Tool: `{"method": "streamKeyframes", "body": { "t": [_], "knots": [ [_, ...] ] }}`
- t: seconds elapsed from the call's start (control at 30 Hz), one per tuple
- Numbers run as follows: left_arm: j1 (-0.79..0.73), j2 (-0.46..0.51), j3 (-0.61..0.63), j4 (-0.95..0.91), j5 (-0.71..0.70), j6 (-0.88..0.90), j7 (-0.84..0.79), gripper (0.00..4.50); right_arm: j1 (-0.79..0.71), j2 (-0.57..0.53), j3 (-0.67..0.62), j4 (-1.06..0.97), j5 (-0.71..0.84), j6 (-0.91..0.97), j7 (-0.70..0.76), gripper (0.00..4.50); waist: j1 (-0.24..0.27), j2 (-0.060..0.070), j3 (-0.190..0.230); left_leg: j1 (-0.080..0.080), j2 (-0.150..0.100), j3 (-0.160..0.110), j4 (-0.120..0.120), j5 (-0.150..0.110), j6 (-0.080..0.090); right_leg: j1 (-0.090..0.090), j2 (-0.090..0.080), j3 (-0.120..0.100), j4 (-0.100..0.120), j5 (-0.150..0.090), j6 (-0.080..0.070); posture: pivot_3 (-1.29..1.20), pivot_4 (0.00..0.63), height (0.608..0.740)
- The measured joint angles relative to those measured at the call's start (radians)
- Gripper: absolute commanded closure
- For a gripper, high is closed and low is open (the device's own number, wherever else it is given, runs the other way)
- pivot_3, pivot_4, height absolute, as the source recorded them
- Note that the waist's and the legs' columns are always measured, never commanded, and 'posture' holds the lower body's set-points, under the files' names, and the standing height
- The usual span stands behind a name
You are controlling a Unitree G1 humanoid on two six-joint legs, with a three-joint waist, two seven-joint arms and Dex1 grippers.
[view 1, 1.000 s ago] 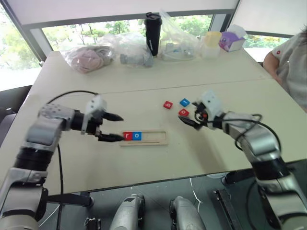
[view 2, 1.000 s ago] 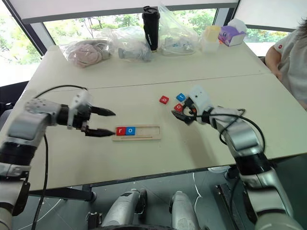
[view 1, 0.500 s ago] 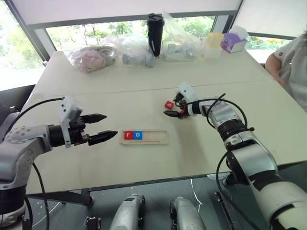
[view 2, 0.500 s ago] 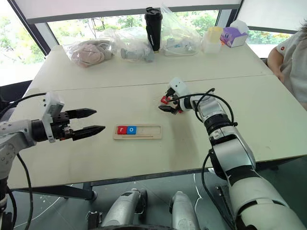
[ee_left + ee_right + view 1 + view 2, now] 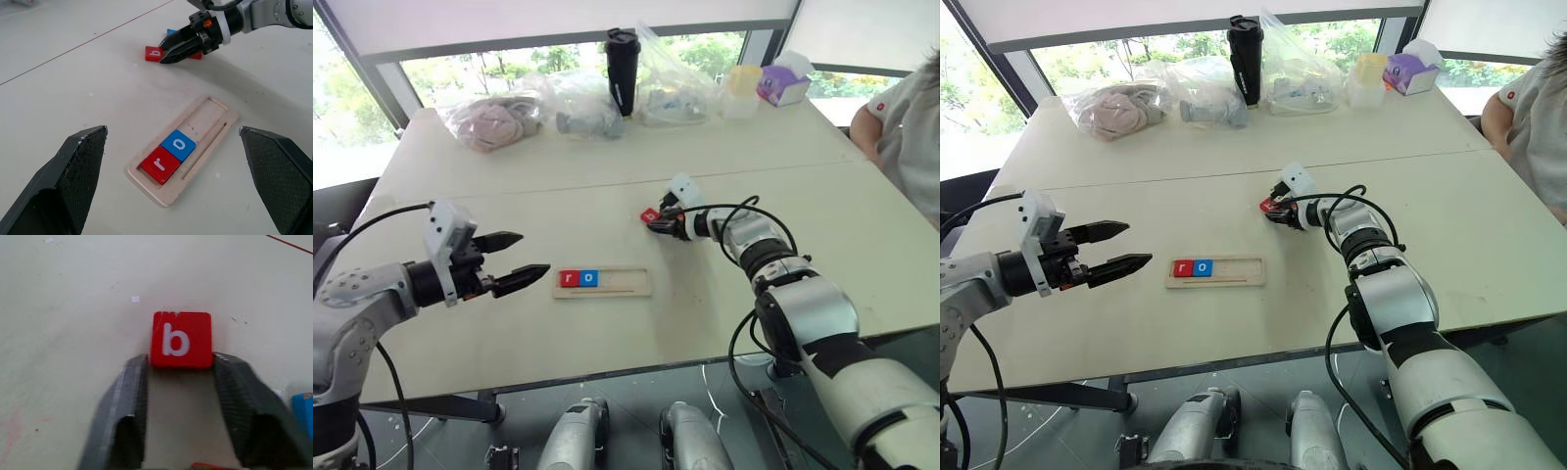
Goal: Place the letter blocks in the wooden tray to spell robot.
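The tray point(image 5: 603, 282) lies flat near the table's point(image 5: 509, 333) front-centre, long side running across. Red "r" point(image 5: 159, 164) and blue "o" point(image 5: 179, 144) sit touching at its left end; the remaining groove toward its right end is bare wood.

From the tray, the red "b" point(image 5: 181, 339) lies at about 1 o'clock, flat on the table. The right gripper point(image 5: 180, 363) has its fingers closed against the tile's near corners, pinching it at its near edge; the tile's far edge and the tabletop beyond are free. A blue tile point(image 5: 170, 32) and another red one point(image 5: 197, 55) lie just beside that gripper, partly hidden by it.

The left gripper point(image 5: 524, 259) hovers at the tray's 9 o'clock, fingers spread wide, tips pointing toward the tray's left end with a clear gap between.

Bare table runs between "b" and the tray, and along the tray's front. Bags point(image 5: 494, 119) and a black cup point(image 5: 624, 70) line the far edge at 12 o'clock. A person's sleeve point(image 5: 906, 127) sits at 2 o'clock, by the right edge.
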Motion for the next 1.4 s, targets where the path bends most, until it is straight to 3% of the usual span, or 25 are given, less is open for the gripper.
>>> {"method": "streamKeyframes", "body": {
  "t": [0.23, 0.33, 0.4, 0.5, 0.63, 0.8, 0.97, 1.23, 1.27, 1.4],
  "knots": [
    [-0.007, -0.008, -0.051, 0.02, 0.008, -0.032, 0.017, 0.0, 0.001, -0.013, -0.054, -0.012, 0.0, 0.005, -0.003, 3.33, 0.002, 0.0, 0.0, -0.001, 0.0, 0.0, 0.0, 0.0, 0.0, 0.0, 0.0, 0.0, 0.0, 0.0, 0.0, 0.0, 0.15, 0.74],
    [-0.007, -0.008, -0.066, 0.014, 0.007, -0.042, 0.018, 0.0, 0.011, -0.059, -0.083, -0.124, 0.025, 0.055, 0.031, 3.33, 0.003, 0.001, 0.0, -0.001, 0.0, 0.0, 0.0, 0.0, 0.0, 0.0, -0.001, 0.0, 0.0, 0.0, 0.0, 0.0, 0.15, 0.74],
    [-0.016, -0.009, -0.087, 0.002, 0.008, -0.046, 0.021, 0.0, 0.101, -0.097, -0.115, -0.37, 0.062, 0.174, 0.031, 3.33, 0.009, 0.0, 0.0, -0.001, 0.0, -0.002, 0.0, 0.0, 0.0, -0.001, -0.001, 0.0, -0.001, 0.0, 0.0, 0.0, 0.15, 0.74],
    [-0.044, -0.017, -0.127, -0.03, 0.012, -0.051, 0.034, 0.0, 0.428, -0.137, -0.2, -1.027, 0.143, 0.555, -0.054, 3.33, 0.033, 0.0, -0.001, -0.002, 0.0, -0.003, -0.002, -0.002, 0.003, -0.002, -0.001, 0.0, -0.002, -0.001, -0.002, 0.0, 0.15, 0.74],
    [-0.076, -0.027, -0.179, -0.044, 0.025, -0.061, 0.04, 0.0, 0.717, -0.061, -0.316, -1.579, 0.173, 1.023, -0.239, 3.33, 0.032, 0.001, 0.0, -0.008, 0.0, -0.001, -0.002, -0.002, 0.002, -0.007, -0.001, 0.001, 0.0, -0.002, -0.003, 0.0, 0.15, 0.74],
    [-0.108, -0.029, -0.221, -0.018, 0.031, -0.079, 0.024, 0.0, 0.788, 0.077, -0.401, -1.944, 0.162, 1.324, -0.413, 3.33, 0.024, 0.001, -0.001, 0.0, 0.0, -0.002, -0.001, -0.001, 0.002, -0.004, -0.001, 0.001, -0.001, -0.004, -0.009, 0.0, 0.15, 0.74],
    [-0.128, -0.035, -0.261, 0.051, 0.056, -0.112, -0.004, 0.0, 0.856, 0.161, -0.376, -2.042, 0.141, 1.418, -0.529, 3.33, 0.024, 0.001, -0.001, -0.001, 0.0, -0.002, -0.001, -0.002, 0.002, -0.005, -0.001, 0.001, -0.006, -0.004, -0.01, 0.0, 0.15, 0.74],
    [-0.158, -0.058, -0.297, 0.103, 0.089, -0.154, -0.022, 0.0, 0.897, 0.204, -0.307, -2.065, 0.121, 1.452, -0.632, 3.33, 0.024, 0.001, -0.001, -0.003, 0.0, -0.001, -0.003, -0.001, 0.002, -0.007, -0.001, 0.001, -0.004, -0.004, -0.01, 0.0, 0.15, 0.74],
    [-0.158, -0.058, -0.298, 0.105, 0.09, -0.155, -0.023, 0.0, 0.9, 0.213, -0.301, -2.065, 0.12, 1.453, -0.642, 2.26, 0.022, 0.001, -0.001, -0.003, 0.0, -0.001, -0.003, -0.001, 0.002, -0.006, -0.001, 0.001, -0.004, -0.004, -0.01, 0.0, 0.15, 0.74],
    [-0.157, -0.058, -0.298, 0.105, 0.096, -0.157, -0.024, 0.0, 0.9, 0.227, -0.287, -2.065, 0.117, 1.465, -0.663, 0.27, 0.011, 0.001, -0.001, -0.002, 0.0, -0.001, -0.002, -0.001, 0.002, -0.006, -0.001, 0.001, -0.005, -0.004, -0.01, 0.0, 0.15, 0.74]
  ]
}}
